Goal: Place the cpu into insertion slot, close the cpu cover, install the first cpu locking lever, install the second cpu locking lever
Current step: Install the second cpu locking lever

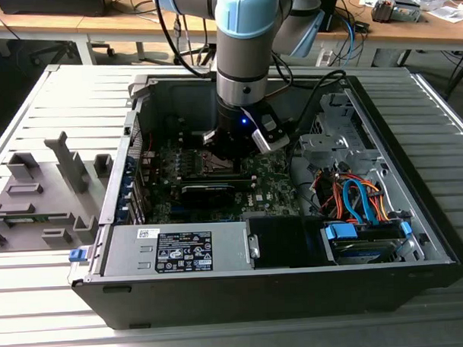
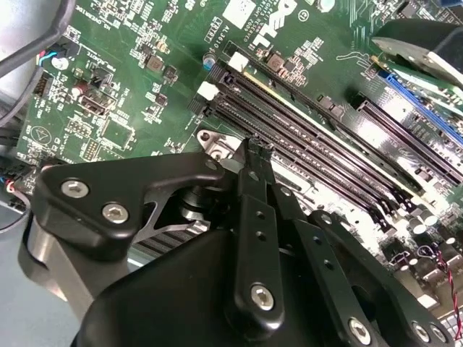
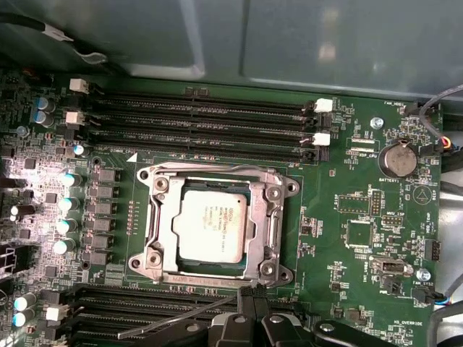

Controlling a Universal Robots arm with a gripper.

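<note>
The cpu (image 3: pixel 210 225) lies flat in the insertion slot (image 3: pixel 145 262), its pale metal top facing up. The cpu cover (image 3: pixel 160 217) is down over it, framing the chip through its window. A thin metal locking lever (image 3: pixel 177 319) slants out from the socket's edge, and its end meets my fingertips. In both wrist views my gripper (image 3: pixel 249 295) (image 2: pixel 253 148) has its narrow black fingers pressed together at the socket's rim. Whether the lever sits between them I cannot tell. In the exterior view the arm's wrist (image 1: pixel 241 131) reaches down into the open computer case over the motherboard (image 1: pixel 273 180).
Long black memory slots (image 3: pixel 202 119) run along both sides of the socket. A coin battery (image 3: pixel 396 160) and the case wall (image 3: pixel 289 36) lie beyond. The power supply (image 1: pixel 181 251), coloured cables (image 1: pixel 354 200) and a grey fixture (image 1: pixel 42 195) on the exterior view's left surround the work area.
</note>
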